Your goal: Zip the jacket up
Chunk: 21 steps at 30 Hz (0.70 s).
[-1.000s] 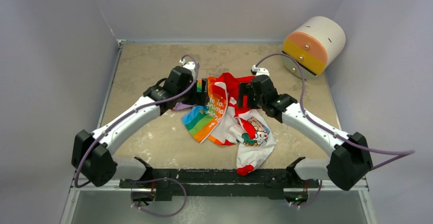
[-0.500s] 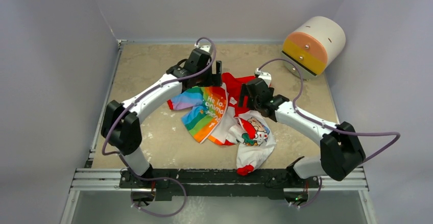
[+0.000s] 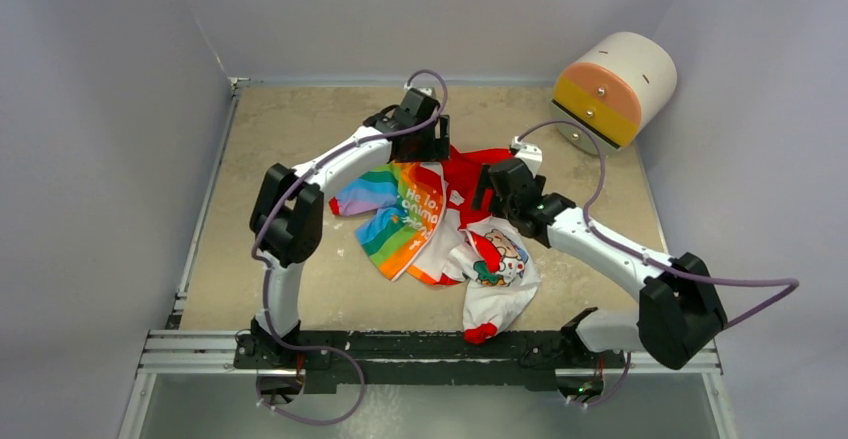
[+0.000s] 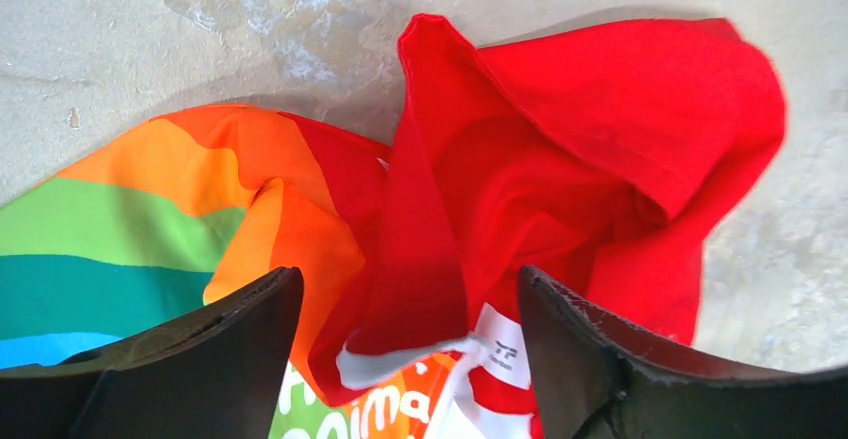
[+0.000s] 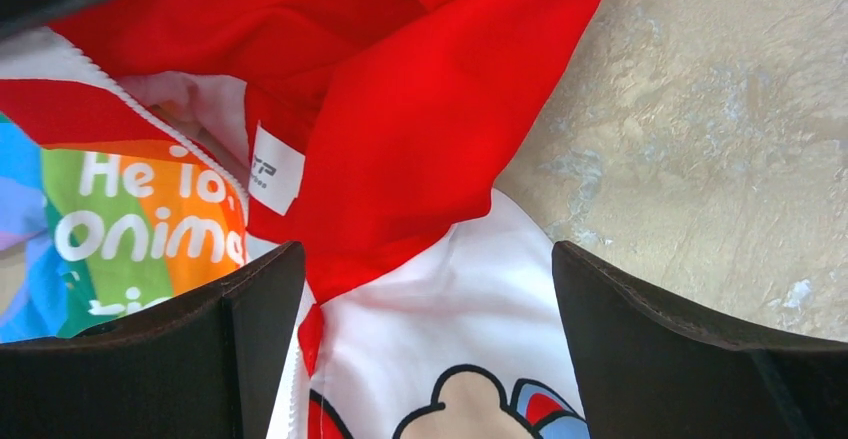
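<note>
Jacket (image 3: 440, 234) crumpled on worktop (image 3: 300, 139), unzipped; left gripper (image 4: 408, 284), right gripper (image 5: 428, 259) jaws wide, empty; zipping not started

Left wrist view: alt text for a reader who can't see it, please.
The red hood of the jacket lies crumpled on the tan table, rainbow panel at left. The open left pincer hangs above, fingers framing the fabric.

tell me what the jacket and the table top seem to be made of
The jacket looks like thin, soft cloth with a matte finish: it drapes in loose folds and creases. The table top looks hard and matte, mottled beige like stone or concrete, though it could be a printed surface.
</note>
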Motion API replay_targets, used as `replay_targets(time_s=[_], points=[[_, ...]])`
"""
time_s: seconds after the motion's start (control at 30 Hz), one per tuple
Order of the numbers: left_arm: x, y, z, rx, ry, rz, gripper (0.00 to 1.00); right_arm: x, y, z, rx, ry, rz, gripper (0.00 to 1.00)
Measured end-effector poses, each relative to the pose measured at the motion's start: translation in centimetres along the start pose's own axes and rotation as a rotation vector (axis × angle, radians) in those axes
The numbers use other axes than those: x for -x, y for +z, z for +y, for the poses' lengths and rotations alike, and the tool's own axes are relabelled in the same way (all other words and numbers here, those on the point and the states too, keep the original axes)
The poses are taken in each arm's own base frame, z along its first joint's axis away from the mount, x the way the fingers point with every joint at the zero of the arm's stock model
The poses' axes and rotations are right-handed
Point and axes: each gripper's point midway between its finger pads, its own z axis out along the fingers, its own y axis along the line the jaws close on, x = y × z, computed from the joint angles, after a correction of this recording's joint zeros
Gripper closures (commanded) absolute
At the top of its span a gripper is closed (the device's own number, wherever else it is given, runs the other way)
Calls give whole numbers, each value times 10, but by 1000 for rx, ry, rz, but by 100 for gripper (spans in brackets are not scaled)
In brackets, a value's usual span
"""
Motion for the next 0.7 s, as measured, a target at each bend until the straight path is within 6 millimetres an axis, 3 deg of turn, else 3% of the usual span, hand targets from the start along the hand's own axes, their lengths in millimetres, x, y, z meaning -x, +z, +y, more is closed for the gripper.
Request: replay_targets(time_s=[0.1,0.27,0.53,0.7], points=[[-11,12,5,22,4,37,45,5,-9,0,21,20,-24,6],[-19,19,9,39,0,68,99,2,-13,-2,35,29,-25,6],[-14,16,9,44,7,53,100,-9,-12,1,64,41,13,7],[-7,-7,13,44,3,3,100,-12,-8,14,113,61,34,9]])
